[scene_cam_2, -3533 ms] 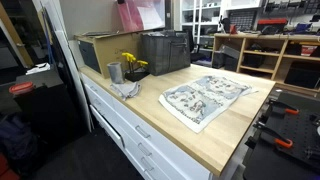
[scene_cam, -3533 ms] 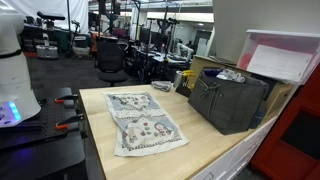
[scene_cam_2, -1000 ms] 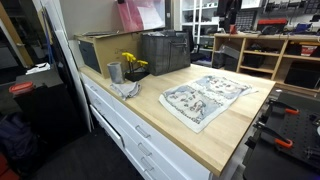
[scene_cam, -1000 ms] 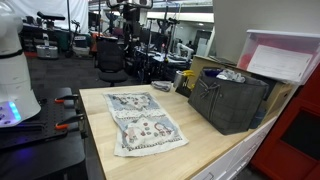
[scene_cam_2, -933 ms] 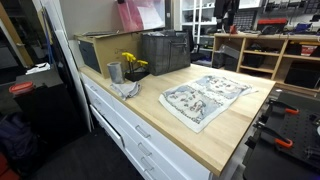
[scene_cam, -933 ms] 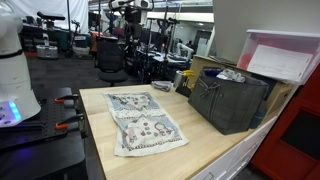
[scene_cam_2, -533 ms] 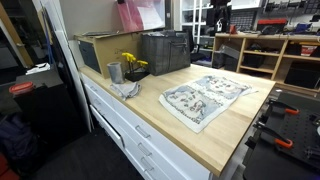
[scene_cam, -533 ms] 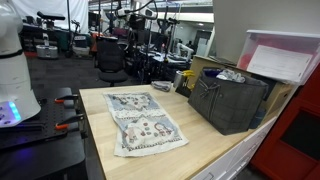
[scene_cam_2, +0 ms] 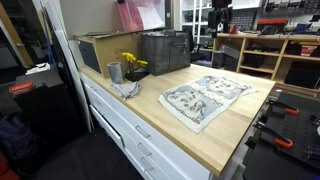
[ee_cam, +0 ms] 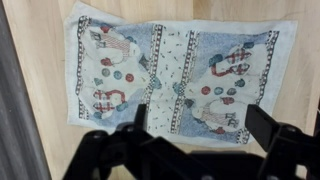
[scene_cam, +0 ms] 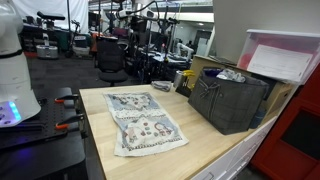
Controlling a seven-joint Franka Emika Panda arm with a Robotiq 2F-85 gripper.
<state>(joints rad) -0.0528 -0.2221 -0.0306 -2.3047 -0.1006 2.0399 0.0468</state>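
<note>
A printed cloth (ee_cam: 175,70) with blue, red and white figures lies spread flat on the wooden tabletop (ee_cam: 40,30). It shows in both exterior views (scene_cam: 140,120) (scene_cam_2: 205,97). My gripper (ee_cam: 200,125) hangs high above the cloth, open, with nothing between its dark fingers (ee_cam: 262,125). In an exterior view the gripper (scene_cam_2: 218,12) is only a dark shape at the top edge, well above the table's far end.
A dark grey crate (scene_cam: 228,100) (scene_cam_2: 165,50) stands at the table's back. Near it are yellow flowers (scene_cam_2: 133,63), a metal cup (scene_cam_2: 114,72) and a crumpled grey rag (scene_cam_2: 127,88). A clear lidded bin (scene_cam: 285,55) sits above the crate. White drawers (scene_cam_2: 130,130) front the table.
The gripper has shifted well sideways and down at the top of the exterior views. The cloth has not moved.
</note>
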